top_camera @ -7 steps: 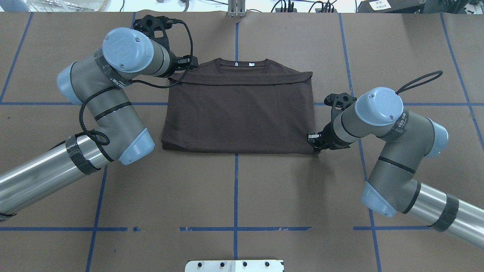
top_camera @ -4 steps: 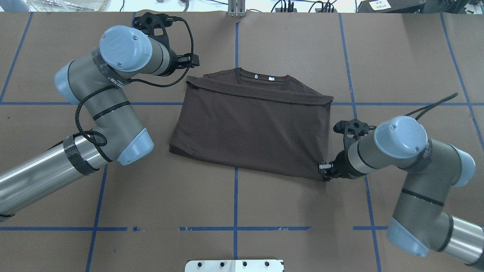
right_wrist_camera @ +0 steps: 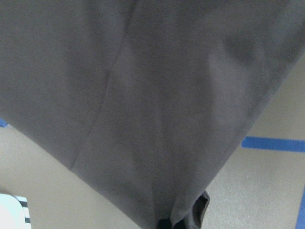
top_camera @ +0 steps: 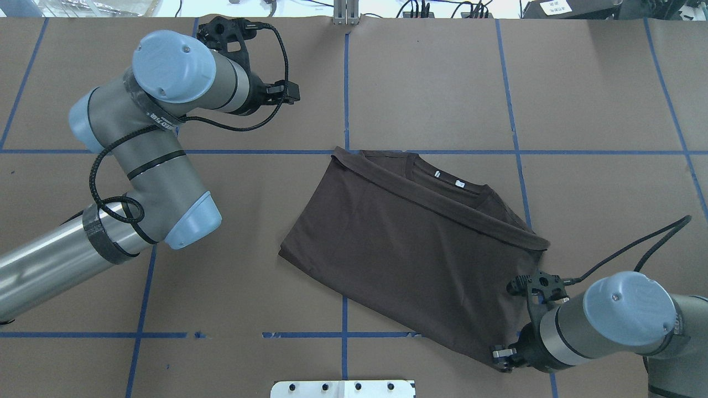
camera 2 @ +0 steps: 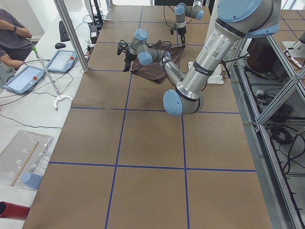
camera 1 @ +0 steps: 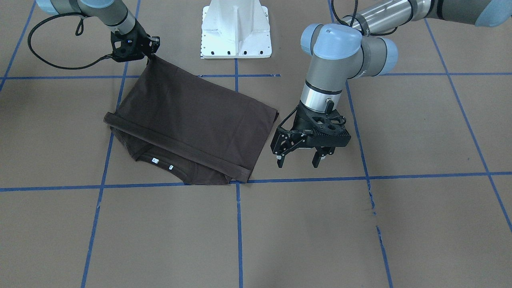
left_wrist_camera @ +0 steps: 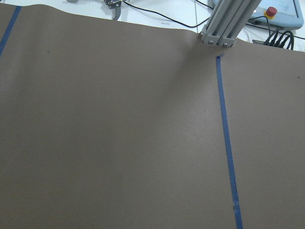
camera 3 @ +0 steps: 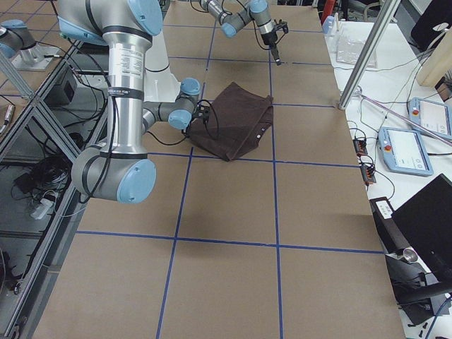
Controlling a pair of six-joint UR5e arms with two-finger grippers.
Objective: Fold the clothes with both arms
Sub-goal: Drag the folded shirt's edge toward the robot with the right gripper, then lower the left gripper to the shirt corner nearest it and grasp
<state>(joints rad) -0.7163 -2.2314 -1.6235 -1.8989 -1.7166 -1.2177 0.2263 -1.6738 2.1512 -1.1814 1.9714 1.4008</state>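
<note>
Overhead exterior: dark brown T-shirt (top_camera: 409,249) lies flat on the table (top_camera: 581,83), skewed, right of centre, toward the robot's side. It's a compact rectangle: sleeves tucked, hem folded up just short of the collar (top_camera: 442,179). Right gripper (top_camera: 500,358) is clamped on its near-right corner. Left gripper (camera 1: 297,163) is off the cloth, jaws apart, empty. Left, I'd guess: square up, maybe one more fold, release.

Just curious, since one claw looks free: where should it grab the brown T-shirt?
Probably the T-shirt at its free far corner, where the folded band stacks the layers thick. The open left gripper could come in low from the robot's left; the right gripper pinches the opposite corner.
</note>
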